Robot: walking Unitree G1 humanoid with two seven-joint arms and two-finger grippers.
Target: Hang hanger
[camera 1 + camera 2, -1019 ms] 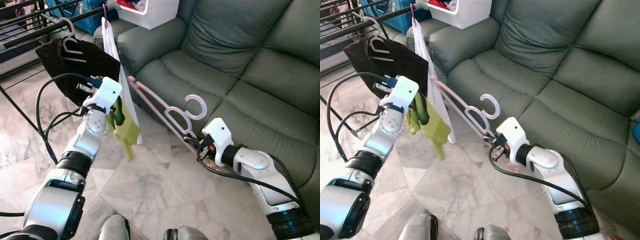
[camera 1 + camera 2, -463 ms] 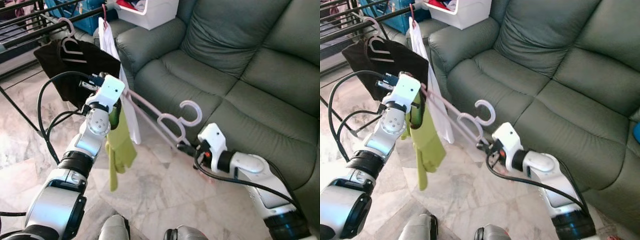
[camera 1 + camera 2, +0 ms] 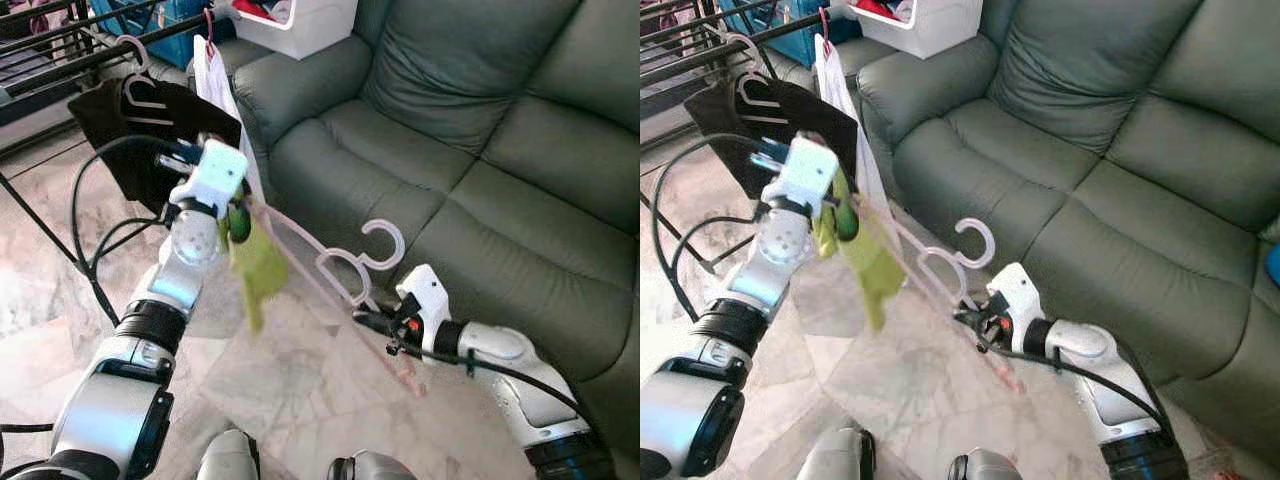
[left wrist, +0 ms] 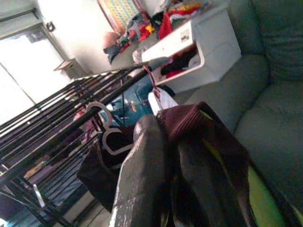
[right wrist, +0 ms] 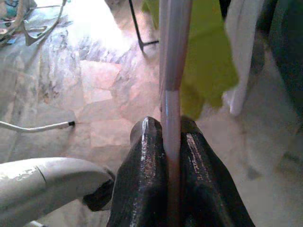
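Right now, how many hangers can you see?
3. A pink hanger held between the right gripper and left gripper; a white hanger on the rack carrying a dark garment; a red hook holding white cloth. More may be hidden.

Pink hanger now tilted lower, green cloth swung up.

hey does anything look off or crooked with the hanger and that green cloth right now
Yes. The pink hanger is held slanted between both grippers, its hook pointing up at the sofa, not at the drying rack. The green cloth is bunched at the left gripper end instead of spread across the hanger. The right gripper pinches the hanger near its hook.
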